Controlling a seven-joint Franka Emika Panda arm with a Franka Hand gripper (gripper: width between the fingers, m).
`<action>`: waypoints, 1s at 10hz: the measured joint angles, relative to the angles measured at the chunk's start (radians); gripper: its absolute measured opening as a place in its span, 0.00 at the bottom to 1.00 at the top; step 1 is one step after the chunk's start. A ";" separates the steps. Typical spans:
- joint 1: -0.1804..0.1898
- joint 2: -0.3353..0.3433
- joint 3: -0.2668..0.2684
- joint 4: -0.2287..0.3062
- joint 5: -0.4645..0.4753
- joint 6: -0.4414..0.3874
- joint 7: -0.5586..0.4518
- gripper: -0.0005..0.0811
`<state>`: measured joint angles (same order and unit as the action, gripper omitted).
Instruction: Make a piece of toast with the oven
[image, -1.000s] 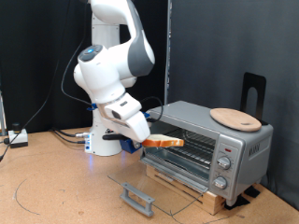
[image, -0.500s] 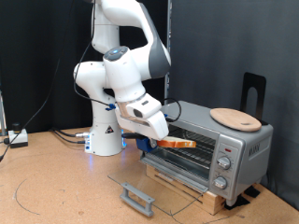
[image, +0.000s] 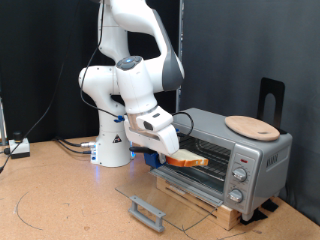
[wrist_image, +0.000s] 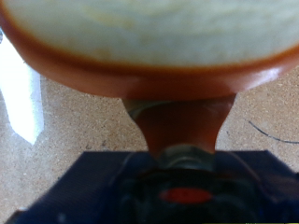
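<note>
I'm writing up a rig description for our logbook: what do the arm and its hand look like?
The arm is glossy white with rounded, bulbous segments and dark grey joint bands, on a white base with a small blue light. The hand is a white block. Cables trail from the base across the table top.

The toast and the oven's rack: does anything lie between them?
Yes. In the exterior view the toast, on a spatula held by the end effector, sits at the oven opening; the spatula's blade is between.
</note>
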<state>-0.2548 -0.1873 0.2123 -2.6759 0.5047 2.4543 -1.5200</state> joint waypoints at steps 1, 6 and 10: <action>0.000 0.000 -0.001 0.000 0.003 0.000 0.000 0.52; 0.003 -0.004 -0.001 0.004 0.024 0.012 -0.005 0.52; 0.057 -0.041 0.042 -0.011 0.094 0.053 -0.039 0.52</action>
<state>-0.1980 -0.2287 0.2539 -2.6868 0.5982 2.5073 -1.5586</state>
